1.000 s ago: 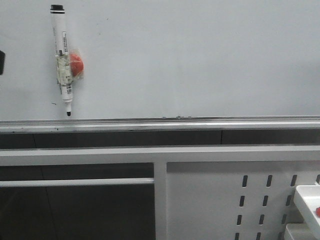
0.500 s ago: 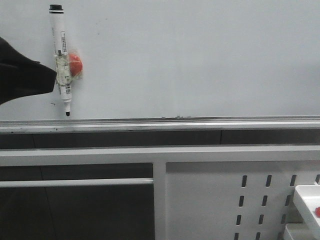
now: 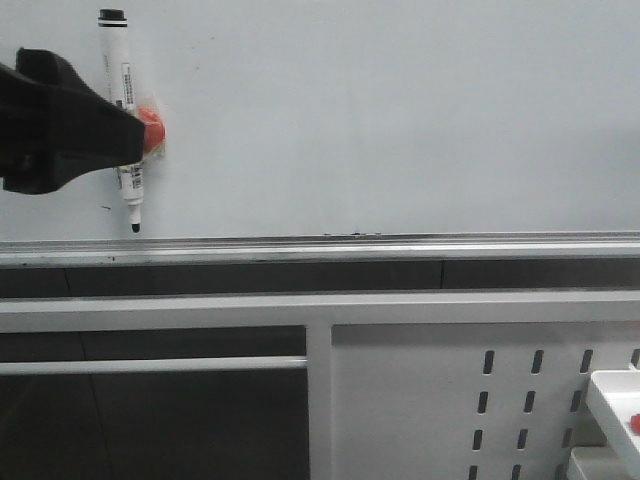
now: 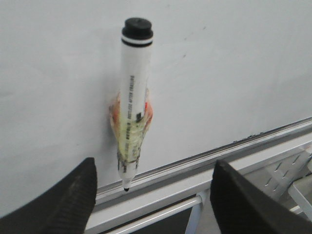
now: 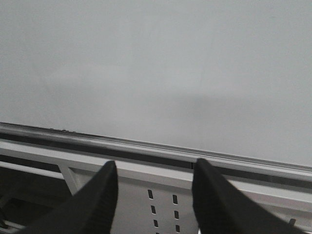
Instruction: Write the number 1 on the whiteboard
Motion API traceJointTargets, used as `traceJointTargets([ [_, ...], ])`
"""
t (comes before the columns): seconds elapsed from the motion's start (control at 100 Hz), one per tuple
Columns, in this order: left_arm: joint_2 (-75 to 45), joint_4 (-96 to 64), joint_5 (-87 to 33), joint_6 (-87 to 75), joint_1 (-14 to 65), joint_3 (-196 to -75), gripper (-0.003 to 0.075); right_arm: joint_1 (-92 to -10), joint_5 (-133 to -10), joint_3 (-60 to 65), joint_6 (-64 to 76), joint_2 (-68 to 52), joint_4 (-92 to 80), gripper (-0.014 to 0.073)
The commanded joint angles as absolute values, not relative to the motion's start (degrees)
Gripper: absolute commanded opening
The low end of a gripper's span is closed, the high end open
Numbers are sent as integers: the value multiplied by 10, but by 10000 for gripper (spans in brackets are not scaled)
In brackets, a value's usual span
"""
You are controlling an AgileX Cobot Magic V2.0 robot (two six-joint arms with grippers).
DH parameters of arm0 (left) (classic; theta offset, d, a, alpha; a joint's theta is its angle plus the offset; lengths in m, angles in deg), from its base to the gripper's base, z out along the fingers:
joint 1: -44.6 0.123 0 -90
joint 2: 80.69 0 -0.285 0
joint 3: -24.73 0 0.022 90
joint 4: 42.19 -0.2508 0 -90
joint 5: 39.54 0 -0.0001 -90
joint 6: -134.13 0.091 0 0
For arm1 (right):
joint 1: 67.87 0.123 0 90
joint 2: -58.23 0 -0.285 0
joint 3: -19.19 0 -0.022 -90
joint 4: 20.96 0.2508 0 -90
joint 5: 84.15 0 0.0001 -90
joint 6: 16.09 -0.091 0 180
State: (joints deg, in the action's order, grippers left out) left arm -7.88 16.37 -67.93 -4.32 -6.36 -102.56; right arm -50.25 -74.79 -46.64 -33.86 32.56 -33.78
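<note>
Behind left gripper (image 3: 125, 140), marker (image 3: 118, 70) partly hidden.

Pale grey-white, glossy whiteboard (image 3: 400, 110), edged below by a silver rail (image 3: 320, 248). Just beside the matte black left gripper (image 4: 153, 195), between its spread black fingers (image 4: 63, 200): white marker pen (image 4: 132, 102) with black cap, black tip, a line of small black print, and yellowish clear tape wrapped over an orange-red piece (image 3: 152, 128). Black as well, the right gripper (image 5: 153, 197). Below that gripper, white slotted panel (image 3: 470, 400) patterned with rows of dark slanted slots. White tray (image 3: 615, 400) bearing a small red spot.
</note>
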Motion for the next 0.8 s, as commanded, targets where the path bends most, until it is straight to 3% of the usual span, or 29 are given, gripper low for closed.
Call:
traceJointTargets([
  [0.0, -73, 146, -715, -52, -68, -1058, 463, -506, -792, -450, -337, 317, -346, 318],
  [0.64, 19, 154, -771, -152, -68, -1086, 459, -506, -794, -450, -337, 317, -346, 318],
  [0.79, 19, 154, -774, -152, -68, -1086, 386, -506, -795, -450, -337, 317, -346, 318],
])
